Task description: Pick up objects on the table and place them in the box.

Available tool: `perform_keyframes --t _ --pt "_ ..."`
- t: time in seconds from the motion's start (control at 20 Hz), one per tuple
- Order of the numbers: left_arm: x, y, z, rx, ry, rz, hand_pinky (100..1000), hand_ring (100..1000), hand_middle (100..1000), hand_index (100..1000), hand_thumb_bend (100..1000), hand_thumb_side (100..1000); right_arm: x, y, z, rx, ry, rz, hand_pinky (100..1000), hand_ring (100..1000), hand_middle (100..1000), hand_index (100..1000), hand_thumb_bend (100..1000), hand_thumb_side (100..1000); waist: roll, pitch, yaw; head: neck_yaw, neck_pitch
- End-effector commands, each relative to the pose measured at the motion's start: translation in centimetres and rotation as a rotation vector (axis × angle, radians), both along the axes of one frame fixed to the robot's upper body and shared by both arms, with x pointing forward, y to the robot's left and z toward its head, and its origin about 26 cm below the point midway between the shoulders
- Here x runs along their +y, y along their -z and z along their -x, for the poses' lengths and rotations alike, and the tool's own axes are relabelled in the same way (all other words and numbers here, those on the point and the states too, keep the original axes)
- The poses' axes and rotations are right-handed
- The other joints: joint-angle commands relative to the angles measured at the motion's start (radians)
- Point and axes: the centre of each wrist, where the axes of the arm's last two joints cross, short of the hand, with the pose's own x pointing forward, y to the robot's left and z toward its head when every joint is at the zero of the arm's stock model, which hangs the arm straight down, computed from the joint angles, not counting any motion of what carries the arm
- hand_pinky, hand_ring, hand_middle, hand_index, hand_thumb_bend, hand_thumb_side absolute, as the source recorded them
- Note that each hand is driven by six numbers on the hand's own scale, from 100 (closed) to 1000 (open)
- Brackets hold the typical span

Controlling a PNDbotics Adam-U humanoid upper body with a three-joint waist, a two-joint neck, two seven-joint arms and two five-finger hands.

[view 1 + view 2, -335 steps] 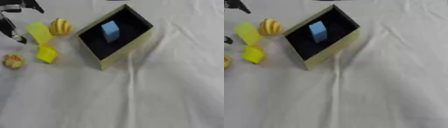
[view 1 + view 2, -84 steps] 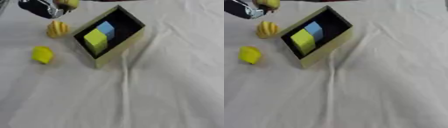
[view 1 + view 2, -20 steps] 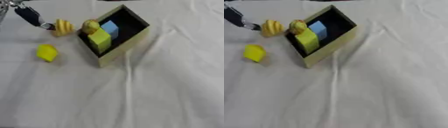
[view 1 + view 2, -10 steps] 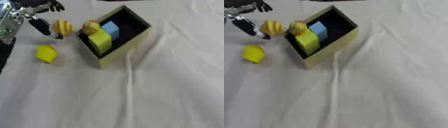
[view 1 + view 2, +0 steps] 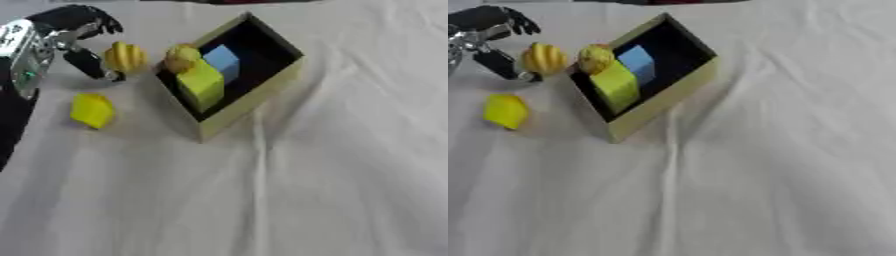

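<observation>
Leftmost, left hand (image 5: 74,30): enters from the upper left corner, black with a silver wrist; its fingers are parted and hold nothing, one dark finger (image 5: 90,65) reaching down toward the table just beside the ribbed yellow object.
Yellow block (image 5: 92,110): lies on the cloth below the hand and left of the box, apart from both.
Ribbed yellow object (image 5: 125,56): rounded and ridged; rests on the cloth between the hand's lowered finger and the box's left corner, outside the box.
Knobbly yellow object (image 5: 182,56): sits at the box's left rim, partly over the edge; whether it rests fully inside cannot be told.
Box (image 5: 254,102): pale yellow-green walls, dark interior, turned at an angle on the table, open side up.
Yellow-green block (image 5: 202,83): stands inside the box against its left wall.
Blue block (image 5: 222,60): stands inside the box, just behind and touching the yellow-green block.
White cloth (image 5: 350,165): covers the table, creased, with a fold running down from the middle of the box's near long side.
Right hand: not seen in either view.
</observation>
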Motion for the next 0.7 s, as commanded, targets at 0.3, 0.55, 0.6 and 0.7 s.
perform_keyframes --t 0.3,0.55,0.6,0.7 --pt "0.47 -1.63 -0.13 -0.057 -0.046 0.033 804 781 742 858 418 360 0.17 -0.95 0.42 -0.032 -0.003 0.026 854 788 600 736 100 476 -0.004 -0.012 -0.010 0.015 -0.026" --pt "0.55 -1.23 -0.30 -0.032 -0.045 0.054 786 762 719 838 374 345 0.13 -0.92 0.42 -0.033 0.003 0.021 855 788 598 736 100 477 -0.003 -0.004 -0.015 0.020 -0.031" --pt "0.59 -1.16 -0.33 -0.027 -0.048 0.056 784 759 716 835 367 343 0.14 -0.91 0.42 -0.033 0.003 0.021 855 788 598 736 100 477 -0.003 -0.003 -0.016 0.021 -0.033" --pt "0.65 -0.97 -0.40 -0.018 -0.057 0.054 778 752 709 826 352 334 0.14 -0.91 0.42 -0.033 0.003 0.021 856 788 598 736 100 477 -0.003 -0.001 -0.018 0.023 -0.036"
